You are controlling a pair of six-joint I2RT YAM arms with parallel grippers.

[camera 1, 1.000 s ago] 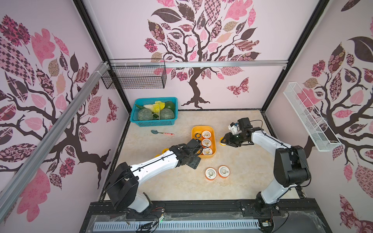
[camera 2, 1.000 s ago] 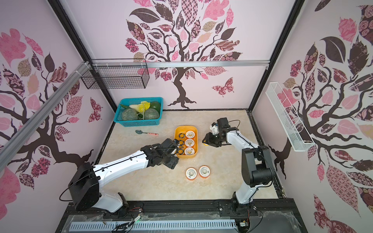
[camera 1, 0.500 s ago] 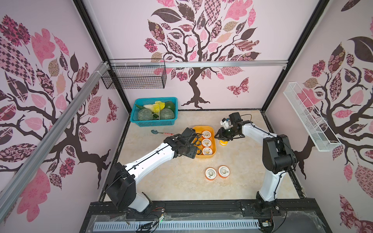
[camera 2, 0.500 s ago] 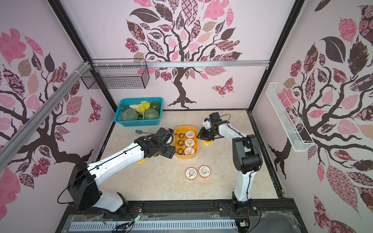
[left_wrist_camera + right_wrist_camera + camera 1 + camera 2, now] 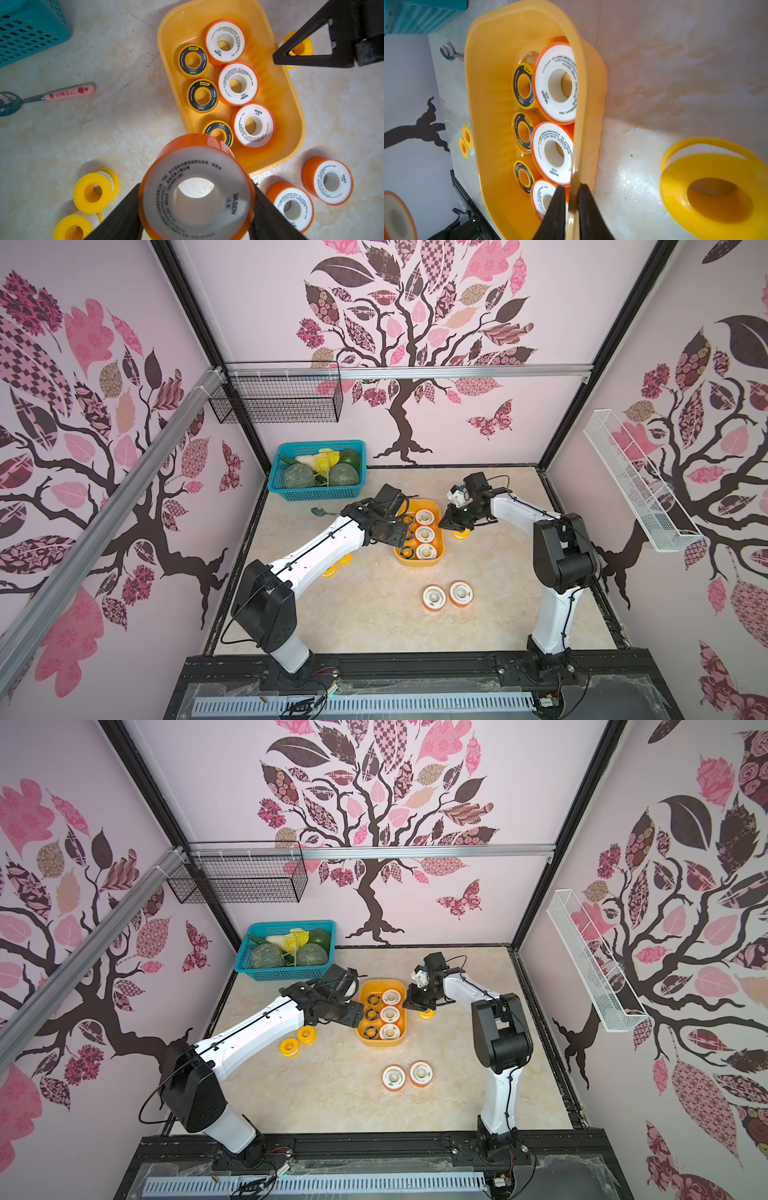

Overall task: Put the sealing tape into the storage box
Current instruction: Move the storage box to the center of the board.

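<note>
Wrist views alone reveal grips: left claw clasps orange-rimmed spool; right claw pinches wall of storage box.

Storage box crowded with sealing tape — right tool blocks one rim.

We've got six spools in the storage box, our right tool at its rim, two orange-rimmed spools and three yellow spools loose on the table.
</note>
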